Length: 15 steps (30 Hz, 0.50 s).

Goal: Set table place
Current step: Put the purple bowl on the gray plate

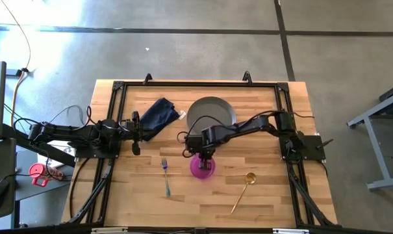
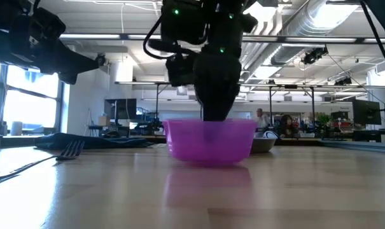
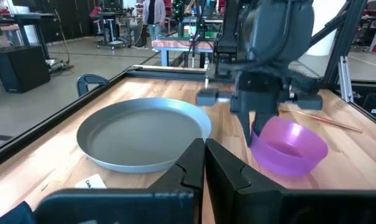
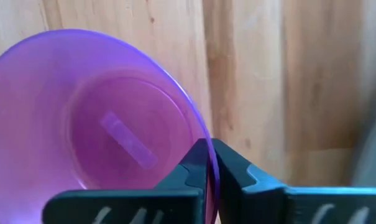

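Note:
The magenta bowl (image 1: 202, 168) stands on the light wooden table (image 1: 267, 201) just near of the round grey plate (image 1: 211, 114). My right gripper (image 1: 203, 156) comes down on the bowl's far rim and is shut on it. The bowl also shows in the low view (image 2: 210, 143). The teal-handled fork (image 1: 165, 177) lies flat to the bowl's left. The gold spoon (image 1: 243, 190) lies flat to its near right. The navy napkin (image 1: 158, 116) lies crumpled left of the plate. My left gripper (image 1: 136, 133) is shut and empty beside the napkin. My right gripper pinches the bowl's rim (image 4: 199, 127) on the side toward the plate, one finger inside the bowl and one outside. The fingers come from above, pointing down. In the low view the bowl sits upright with its base (image 2: 210, 162) on the table.
The black metal frame (image 1: 118, 88) edges the table. The plate (image 3: 144, 134) lies between my two arms, close to the bowl. There is bare wood at the near right, around the spoon. People and desks show in the room behind.

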Motion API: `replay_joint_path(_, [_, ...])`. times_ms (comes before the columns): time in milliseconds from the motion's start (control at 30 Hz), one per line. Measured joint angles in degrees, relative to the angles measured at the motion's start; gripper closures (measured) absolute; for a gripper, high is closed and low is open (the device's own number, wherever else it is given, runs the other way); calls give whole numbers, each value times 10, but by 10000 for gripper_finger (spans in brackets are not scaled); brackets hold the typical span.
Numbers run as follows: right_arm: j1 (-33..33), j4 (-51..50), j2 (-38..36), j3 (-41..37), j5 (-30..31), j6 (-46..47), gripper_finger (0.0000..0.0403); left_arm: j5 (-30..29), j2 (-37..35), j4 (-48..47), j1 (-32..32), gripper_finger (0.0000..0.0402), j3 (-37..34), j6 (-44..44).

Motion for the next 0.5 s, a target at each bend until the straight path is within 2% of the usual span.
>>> replay_joint_path(167, [-12, -96, 0, 100, 49, -42, 402, 0, 0, 1, 0, 399, 0, 0])
replay_joint_path(400, [-59, -241, 0, 281, 188, -106, 402, -1, 0, 1, 0, 399, 0, 0])
replay_joint_path(500, [-95, -287, 0, 355, 217, -126, 402, -1, 0, 1, 0, 399, 0, 0])
